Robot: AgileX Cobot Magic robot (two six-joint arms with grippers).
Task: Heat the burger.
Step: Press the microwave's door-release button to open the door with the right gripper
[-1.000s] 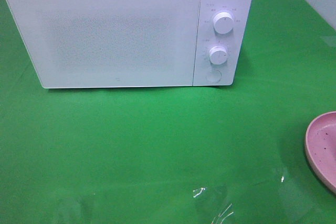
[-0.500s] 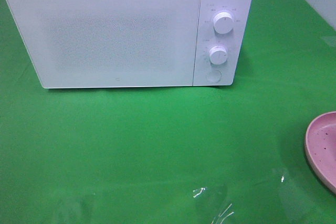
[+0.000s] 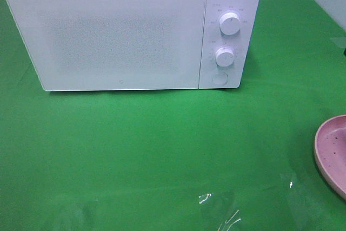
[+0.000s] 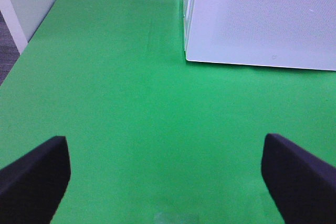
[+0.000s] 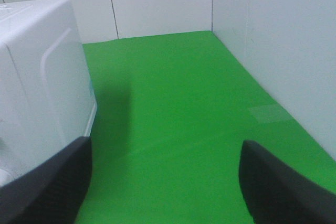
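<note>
The burger shows in no view; where it lies cannot be told. The white microwave (image 3: 119,36), door shut, stands on the green desk (image 3: 162,150), a pink plate (image 3: 331,155) well apart at the right edge. Left gripper (image 4: 165,156) and right gripper (image 5: 165,153): jaws wide, nothing between.

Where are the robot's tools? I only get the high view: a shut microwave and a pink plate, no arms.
Observer: The left tool hangs open over green cloth, in front of the left corner of the microwave.
Operator: And the other?
Observer: The right tool is open too, alongside the microwave's right side, holding nothing.
Operator: Any burger there?
Observer: None in any view; the right wrist view shows only the microwave's side and cloth running back to white walls.
</note>
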